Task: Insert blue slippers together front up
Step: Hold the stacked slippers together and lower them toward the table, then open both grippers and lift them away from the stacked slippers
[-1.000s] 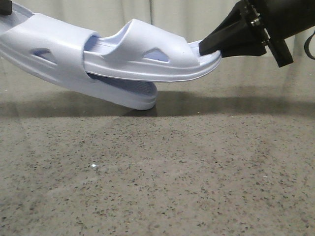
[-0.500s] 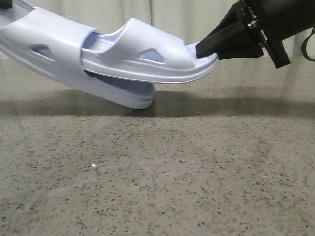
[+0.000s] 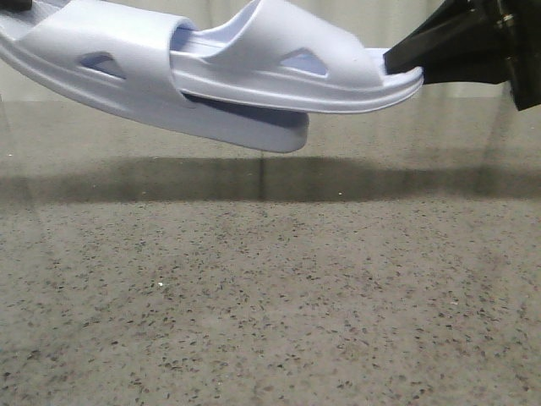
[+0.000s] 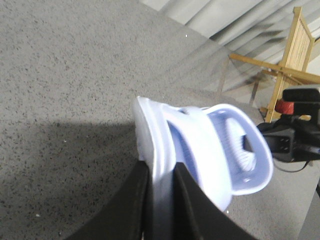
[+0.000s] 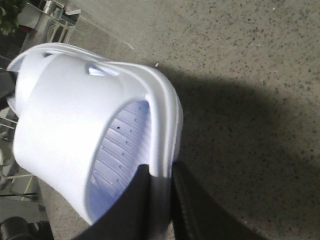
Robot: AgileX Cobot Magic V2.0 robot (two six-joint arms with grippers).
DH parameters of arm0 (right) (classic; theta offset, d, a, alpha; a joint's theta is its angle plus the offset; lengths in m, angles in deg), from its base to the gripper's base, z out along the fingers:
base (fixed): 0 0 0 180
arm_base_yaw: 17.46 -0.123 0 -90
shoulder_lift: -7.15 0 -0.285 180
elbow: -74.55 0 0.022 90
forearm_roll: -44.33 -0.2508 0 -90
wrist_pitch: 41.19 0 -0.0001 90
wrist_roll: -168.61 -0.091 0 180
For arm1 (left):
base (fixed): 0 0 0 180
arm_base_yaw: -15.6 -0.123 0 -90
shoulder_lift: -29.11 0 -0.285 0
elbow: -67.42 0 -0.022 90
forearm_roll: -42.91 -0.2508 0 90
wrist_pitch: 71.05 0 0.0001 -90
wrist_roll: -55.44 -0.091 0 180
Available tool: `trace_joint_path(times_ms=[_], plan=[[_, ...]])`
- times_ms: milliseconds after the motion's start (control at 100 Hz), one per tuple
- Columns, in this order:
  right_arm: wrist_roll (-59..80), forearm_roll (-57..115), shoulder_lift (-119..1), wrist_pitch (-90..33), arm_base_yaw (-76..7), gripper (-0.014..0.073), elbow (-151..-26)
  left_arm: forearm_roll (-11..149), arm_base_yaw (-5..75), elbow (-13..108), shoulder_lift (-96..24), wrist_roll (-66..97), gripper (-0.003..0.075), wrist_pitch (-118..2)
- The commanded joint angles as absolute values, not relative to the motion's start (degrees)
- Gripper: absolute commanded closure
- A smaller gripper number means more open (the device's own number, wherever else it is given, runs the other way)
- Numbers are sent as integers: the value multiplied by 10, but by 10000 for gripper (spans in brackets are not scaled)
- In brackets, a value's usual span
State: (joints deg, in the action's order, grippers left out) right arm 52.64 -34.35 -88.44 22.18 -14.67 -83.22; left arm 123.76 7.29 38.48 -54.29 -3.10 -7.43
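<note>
Two pale blue-white slippers are held in the air, nested. The left slipper (image 3: 118, 72) has its wide strap over the end of the right slipper (image 3: 287, 76), whose sole lies on the left one's footbed. My left gripper (image 4: 161, 171) is shut on the left slipper's (image 4: 205, 145) rim; in the front view only its tip (image 3: 13, 4) shows at the top left corner. My right gripper (image 3: 396, 63) is shut on the right slipper's outer end, and the wrist view shows its jaws (image 5: 161, 172) clamped on that slipper's (image 5: 70, 120) rim.
The speckled grey table (image 3: 270, 296) lies below with the slippers' shadow across its far part. Pale curtains hang behind. A wooden frame (image 4: 290, 55) stands beyond the table in the left wrist view.
Both slippers have risen and shifted right together. The lower slipper's tip, near the table before, now hangs higher above it. Both grips are unchanged.
</note>
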Motion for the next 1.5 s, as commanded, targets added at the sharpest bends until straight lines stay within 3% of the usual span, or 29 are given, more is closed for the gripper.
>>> trace_joint_path(times_ms=[0,150,410,1030,1150,1390,1490], plan=[[533,-383,-852,300,-120,564,-852,1270,80,401,-531,-32,705,-45],[534,-383,-840,327,-84,550,-852,1267,80,401,-531,-32,705,-66],[534,-386,-834,332,-77,402,-852,1255,80,401,-531,-32,705,-81],[534,-380,-834,309,-77,399,-852,1153,80,400,-595,-35,699,-179],[534,-375,-834,308,-77,400,-852,1153,80,400,-608,-75,614,-174],[534,-364,-834,298,-77,400,-852,1147,80,400,-608,-77,311,-187],[534,-353,-834,289,-77,400,-852,1146,80,406,-599,-78,262,-179]])
